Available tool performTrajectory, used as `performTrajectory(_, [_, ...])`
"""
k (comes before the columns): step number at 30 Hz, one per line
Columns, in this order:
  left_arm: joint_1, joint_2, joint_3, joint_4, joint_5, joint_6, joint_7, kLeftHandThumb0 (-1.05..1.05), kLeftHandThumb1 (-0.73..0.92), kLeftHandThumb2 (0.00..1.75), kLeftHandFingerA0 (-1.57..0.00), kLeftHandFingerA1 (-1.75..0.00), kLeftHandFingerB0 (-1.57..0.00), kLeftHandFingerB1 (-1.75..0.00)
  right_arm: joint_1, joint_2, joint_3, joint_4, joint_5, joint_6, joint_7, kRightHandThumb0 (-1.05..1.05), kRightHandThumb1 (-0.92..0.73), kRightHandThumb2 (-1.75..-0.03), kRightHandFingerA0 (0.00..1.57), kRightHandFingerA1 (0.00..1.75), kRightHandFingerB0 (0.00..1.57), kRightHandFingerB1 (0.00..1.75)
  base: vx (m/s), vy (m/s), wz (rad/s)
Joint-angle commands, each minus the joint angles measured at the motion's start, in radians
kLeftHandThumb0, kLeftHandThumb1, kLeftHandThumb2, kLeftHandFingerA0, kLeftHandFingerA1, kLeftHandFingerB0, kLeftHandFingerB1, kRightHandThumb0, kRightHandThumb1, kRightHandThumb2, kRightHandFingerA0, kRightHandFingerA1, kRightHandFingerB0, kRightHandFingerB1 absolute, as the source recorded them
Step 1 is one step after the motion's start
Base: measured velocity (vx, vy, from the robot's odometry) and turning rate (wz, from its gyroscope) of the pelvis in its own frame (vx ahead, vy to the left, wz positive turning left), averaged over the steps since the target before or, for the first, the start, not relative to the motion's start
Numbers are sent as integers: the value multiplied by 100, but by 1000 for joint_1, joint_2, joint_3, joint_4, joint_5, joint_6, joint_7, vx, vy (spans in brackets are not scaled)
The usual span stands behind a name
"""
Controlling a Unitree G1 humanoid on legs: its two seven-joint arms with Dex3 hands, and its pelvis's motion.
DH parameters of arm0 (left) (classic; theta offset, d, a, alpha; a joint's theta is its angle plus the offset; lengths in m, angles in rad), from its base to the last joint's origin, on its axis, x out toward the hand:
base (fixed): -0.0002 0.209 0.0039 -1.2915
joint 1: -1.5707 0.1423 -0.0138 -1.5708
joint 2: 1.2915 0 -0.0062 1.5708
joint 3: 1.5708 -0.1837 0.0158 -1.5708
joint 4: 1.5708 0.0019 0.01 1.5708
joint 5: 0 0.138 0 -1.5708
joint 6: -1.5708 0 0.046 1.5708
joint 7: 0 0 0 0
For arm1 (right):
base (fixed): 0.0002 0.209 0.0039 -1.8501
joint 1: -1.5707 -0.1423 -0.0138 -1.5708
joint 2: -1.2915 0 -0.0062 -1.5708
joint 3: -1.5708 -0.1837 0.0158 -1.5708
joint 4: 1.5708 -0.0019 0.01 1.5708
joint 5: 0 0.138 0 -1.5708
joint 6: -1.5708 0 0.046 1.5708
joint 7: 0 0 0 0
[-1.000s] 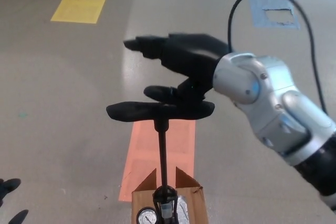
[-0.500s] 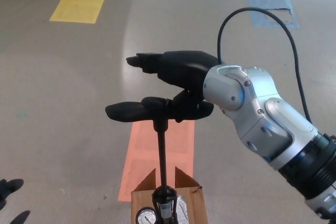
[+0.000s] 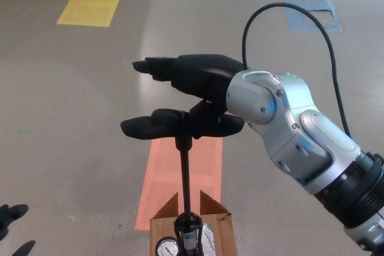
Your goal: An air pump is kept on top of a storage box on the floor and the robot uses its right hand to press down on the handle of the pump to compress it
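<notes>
The handle (image 3: 180, 126) of the pump (image 3: 185, 208), upright on the box (image 3: 193, 232), is being overlapped by the right hand (image 3: 195, 85), fingers spread apart.

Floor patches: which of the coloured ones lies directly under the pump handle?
The orange patch, beneath the pump handle; the yellow patch and blue patch lie far off.

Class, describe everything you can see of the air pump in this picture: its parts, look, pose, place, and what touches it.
The air pump stands upright on a brown cardboard box at the bottom edge. Its black T-shaped handle sits raised atop a thin dark rod, so it looks uncompressed. A round white pressure gauge shows at the base. The right hand is at the handle's right half, thumb against it, fingers spread above.
</notes>
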Motion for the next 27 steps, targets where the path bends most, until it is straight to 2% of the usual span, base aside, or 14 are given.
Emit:
performTrajectory(1, [-2,27,-4,0,12,-13,4,-67,66,99,0,-39,-3,-33,-1,13,-5,30,-2,21,25,-89,-74,-112,0,14,0,12,0,0,0])
performTrajectory(4, [-5,29,-5,5,11,-13,-3,-73,65,96,0,-37,-8,-31,9,20,4,70,-9,20,17,-93,-77,-112,0,10,0,9,0,0,0])
performTrajectory(5, [-5,26,0,5,3,-12,-10,-66,65,98,0,-38,-3,-33,13,21,6,81,-10,14,12,-93,-76,-111,0,11,0,9,0,0,0])
performTrajectory(16, [-8,33,-4,-7,11,-1,-8,-66,65,98,0,-39,-3,-34,85,45,49,187,-15,-23,-6,-94,-78,-112,0,9,0,7,0,0,0])
performTrajectory(17, [-9,33,-6,-9,12,0,-8,-72,65,96,-1,-39,-9,-33,95,50,52,201,-12,-30,-11,-93,-76,-112,0,10,0,8,0,0,0])
performTrajectory(23, [-18,32,-7,-15,14,1,5,-70,64,95,-1,-40,-8,-36,136,84,72,282,-8,-65,-41,-95,-78,-113,0,8,0,7,0,0,0])
performTrajectory(25, [-24,29,-6,-16,12,13,3,-66,66,98,0,-40,-1,-35,149,96,78,314,-4,-77,-44,-95,-78,-113,0,8,0,7,0,0,0])
performTrajectory(27, [-33,32,-10,-8,20,16,7,-64,65,98,0,-40,-3,-36,163,109,89,353,-7,-90,-52,-94,-78,-113,0,8,0,7,0,0,0])
